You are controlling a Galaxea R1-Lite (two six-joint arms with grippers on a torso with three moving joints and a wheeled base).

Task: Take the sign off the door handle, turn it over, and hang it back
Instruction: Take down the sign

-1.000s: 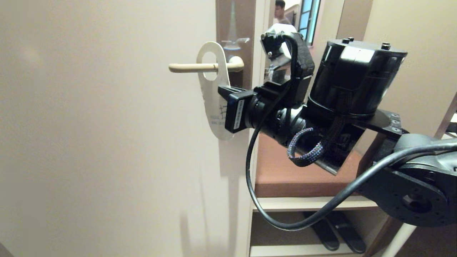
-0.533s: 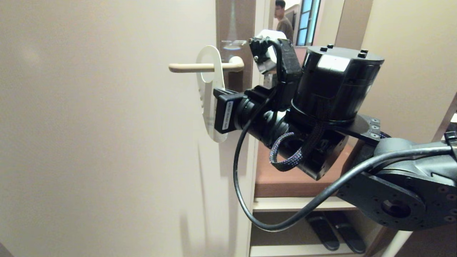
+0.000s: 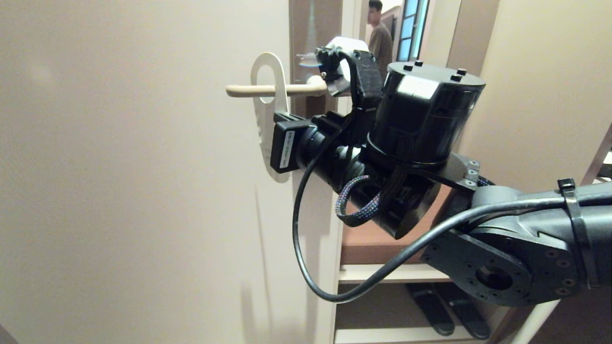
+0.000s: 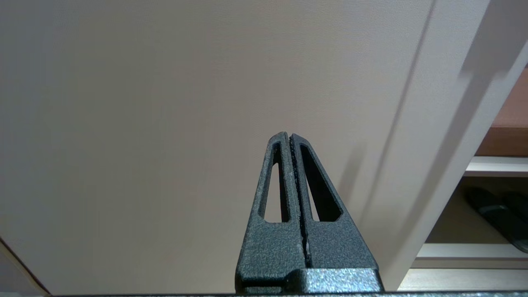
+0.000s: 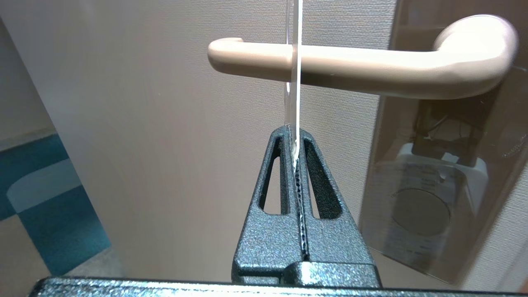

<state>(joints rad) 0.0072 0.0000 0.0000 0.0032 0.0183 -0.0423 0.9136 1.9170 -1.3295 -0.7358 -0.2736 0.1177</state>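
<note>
With the right gripper (image 5: 293, 159) pinched on the white rounded card sign (image 3: 266, 114), which is threaded on the slim cream lever door handle (image 3: 275, 89), I'd slide straight toward the handle's free tip, keeping the hole level.

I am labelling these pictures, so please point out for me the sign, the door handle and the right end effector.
sign (image 3: 266, 71): head view, white loop at its top.
door handle (image 5: 350, 70): right wrist view, middle of the lever.
right end effector (image 5: 293, 142): right wrist view, fingertips shut on the sign's edge.
</note>
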